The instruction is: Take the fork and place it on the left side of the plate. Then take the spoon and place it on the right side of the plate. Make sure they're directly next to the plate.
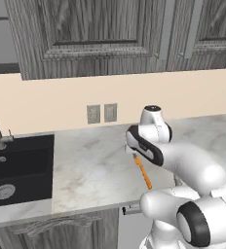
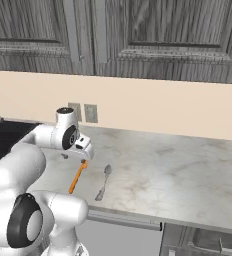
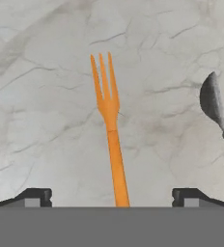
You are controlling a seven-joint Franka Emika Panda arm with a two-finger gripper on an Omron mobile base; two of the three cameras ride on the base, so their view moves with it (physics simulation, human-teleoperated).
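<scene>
Your hand (image 3: pixel 112 198) hung spread wide and empty right over the fork (image 3: pixel 109 125). The fork lay flat on the surface (image 3: pixel 46 120), just left of the spoon (image 3: pixel 215 103), handle running between your fingertips (image 3: pixel 36 197), so you'd just drop straight down.

The 2 base views look forward and down from behind the arm, sharing the marble counter (image 1: pixel 95 165); the hand view looks closely down onto it.

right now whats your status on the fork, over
Gripper open, above the fork, not gripping. Fork flat on counter, spoon beside it, apart. Nothing in the way.
</scene>
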